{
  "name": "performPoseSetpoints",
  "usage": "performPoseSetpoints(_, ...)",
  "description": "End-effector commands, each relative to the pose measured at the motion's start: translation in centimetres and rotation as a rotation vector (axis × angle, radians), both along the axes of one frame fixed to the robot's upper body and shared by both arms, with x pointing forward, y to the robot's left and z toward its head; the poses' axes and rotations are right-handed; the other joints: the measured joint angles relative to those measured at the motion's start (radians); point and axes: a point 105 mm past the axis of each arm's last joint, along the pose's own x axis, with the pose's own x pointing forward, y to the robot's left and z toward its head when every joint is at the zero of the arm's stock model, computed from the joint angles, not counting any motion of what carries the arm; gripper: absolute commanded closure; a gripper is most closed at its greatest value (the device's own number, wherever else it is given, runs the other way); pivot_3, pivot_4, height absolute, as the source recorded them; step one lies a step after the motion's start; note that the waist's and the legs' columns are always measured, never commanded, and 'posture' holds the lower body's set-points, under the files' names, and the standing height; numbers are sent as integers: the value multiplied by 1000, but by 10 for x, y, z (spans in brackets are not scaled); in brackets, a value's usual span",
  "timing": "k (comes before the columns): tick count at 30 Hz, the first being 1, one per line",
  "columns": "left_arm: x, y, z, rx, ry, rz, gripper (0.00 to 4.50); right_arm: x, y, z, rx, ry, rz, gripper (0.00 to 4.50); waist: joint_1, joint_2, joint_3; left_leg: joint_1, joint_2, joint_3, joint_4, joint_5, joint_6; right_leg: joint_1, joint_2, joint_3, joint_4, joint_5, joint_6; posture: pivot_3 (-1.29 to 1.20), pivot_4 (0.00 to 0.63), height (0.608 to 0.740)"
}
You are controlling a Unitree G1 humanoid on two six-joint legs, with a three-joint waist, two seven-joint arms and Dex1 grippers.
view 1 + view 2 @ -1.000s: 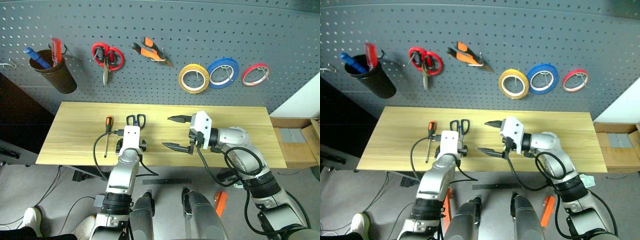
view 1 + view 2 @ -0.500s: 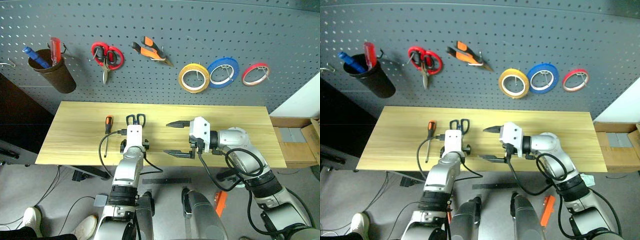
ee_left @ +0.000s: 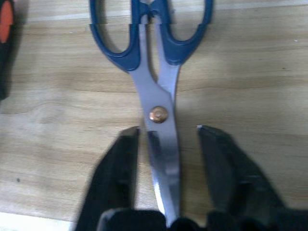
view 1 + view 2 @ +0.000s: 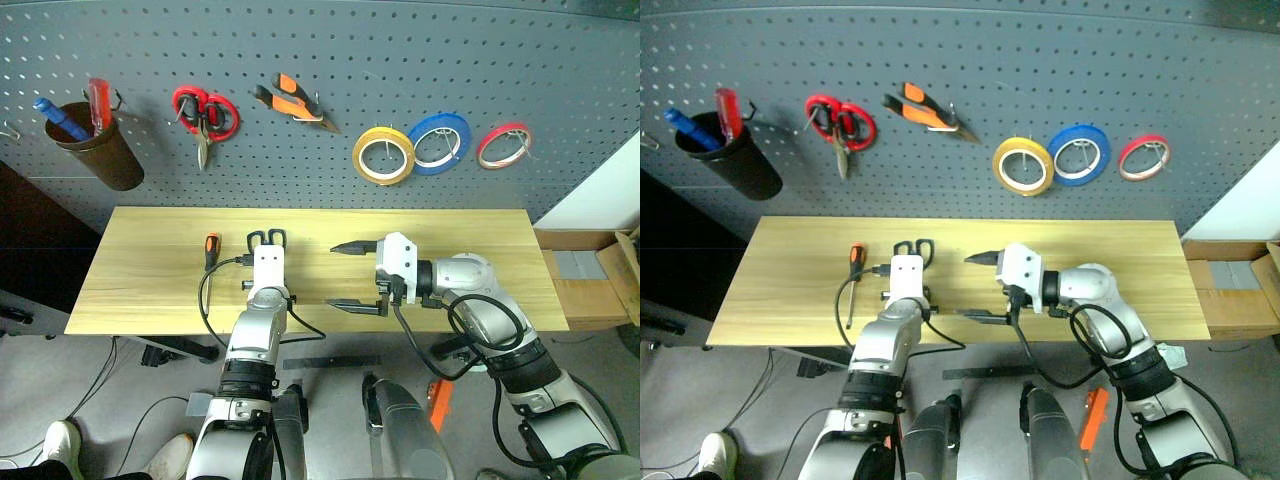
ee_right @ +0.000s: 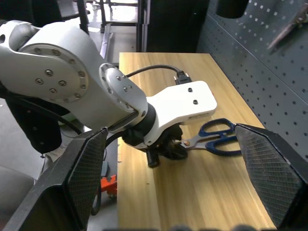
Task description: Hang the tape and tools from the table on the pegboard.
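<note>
Left wrist view cuts off your scissors' (image 3: 159, 91) handle loops and blade tips; they lie flat on the table (image 4: 150, 270). The cup (image 4: 95, 150) on the pegboard (image 4: 400, 60) holds a blue and a red tool. Your left gripper (image 3: 166, 144) was wide a second ago, now narrowed around the blades. Right gripper (image 4: 352, 275) hangs wide, empty.

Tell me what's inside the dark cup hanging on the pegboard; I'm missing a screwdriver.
From the dark cup on the pegboard stick up a blue handle and a red handle. Their working ends are covered by the cup wall, so the tool types can't be told.
</note>
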Motion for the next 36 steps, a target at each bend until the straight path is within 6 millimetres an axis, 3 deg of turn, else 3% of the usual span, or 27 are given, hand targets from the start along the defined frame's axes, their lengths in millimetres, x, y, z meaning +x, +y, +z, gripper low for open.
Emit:
performPoseSetpoints(1, -12, 8, -18, 3, 65, 31, 3927, 2, 1, 12, 27, -33, 7, 0, -1, 0, 0, 0, 0, 0, 0, 0, 0, 0, 0, 0, 0, 0, 0, -90, 358, 740)
performPoseSetpoints(8, -11, 11, -12, -9, 33, 42, 4074, 4, 4, 14, 35, -42, 13, 0, -1, 0, 0, 0, 0, 0, -1, 0, 0, 0, 0, 0, 0, 0, 0, -77, 348, 740)
performPoseSetpoints(12, -12, 2, 18, 20, -128, -54, 4074, -3, -1, 25, 99, -17, -5, 0, -1, 0, 0, 0, 0, 1, -1, 0, 0, -1, 0, 1, -1, 0, 0, -72, 319, 740)
performPoseSetpoints(17, -48, 3, 62, 249, -355, -168, 4074, -16, -8, 50, 256, 17, -92, 0, 5, 0, 0, -2, 3, 0, -3, -1, -3, -4, -1, 1, -1, -1, 1, -64, 284, 740)
performPoseSetpoints(19, -60, 5, 70, 282, -409, -175, 4074, -18, -9, 57, 301, 22, -135, 0, 7, 0, -1, -2, 3, 0, -4, -2, -4, -4, -4, 2, -1, -2, 2, -57, 270, 740)
performPoseSetpoints(25, -98, 22, 123, 504, -682, -128, 4074, -26, -6, 89, 536, 64, -261, 0, 16, 0, -4, -2, 4, 0, -3, -2, -4, -4, -5, 2, -3, -2, 1, -23, 240, 740)
performPoseSetpoints(30, -95, 29, 153, 546, -814, -89, 4074, -25, 0, 101, 565, 68, -237, 0, 31, 0, -6, -2, 3, 1, -3, -2, -4, -3, -4, 0, -3, -5, -4, -19, 221, 740)
performPoseSetpoints(36, -69, 43, 181, 525, -903, -22, 4074, -17, 5, 106, 557, 50, -208, 0, 32, -6, -16, -4, 1, 4, -2, -2, -4, -3, -3, 0, -3, -1, 2, -5, 214, 740)
